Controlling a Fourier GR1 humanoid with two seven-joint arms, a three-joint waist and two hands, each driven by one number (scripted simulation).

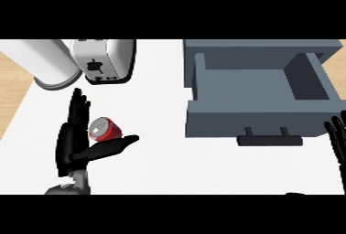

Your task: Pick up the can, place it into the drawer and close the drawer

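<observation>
- left hand (73, 141), fingers straight and thumb spread, brackets the red can (105, 129) lying on the counter (162, 164); not yet lifted.
- grey drawer (260, 82) stands open, holding nothing.
- right hand (337, 137) rests open at the right edge.

So colour rundown: the can (106, 130) is red with a silvery-grey lid, sitting out on the white counter (162, 169). Both hands are solid black, the left hand (76, 144) on a grey forearm, the right hand (337, 139) at the counter's right edge. The drawer (260, 98) is slate blue-grey all over, with a darker, nearly black handle (269, 139). Near the back left corner the toaster (103, 59) is white with a black knob, and the big cylinder (46, 61) beside it is white. Past the counter's left edge the floor (12, 91) is light tan wood grain.
</observation>
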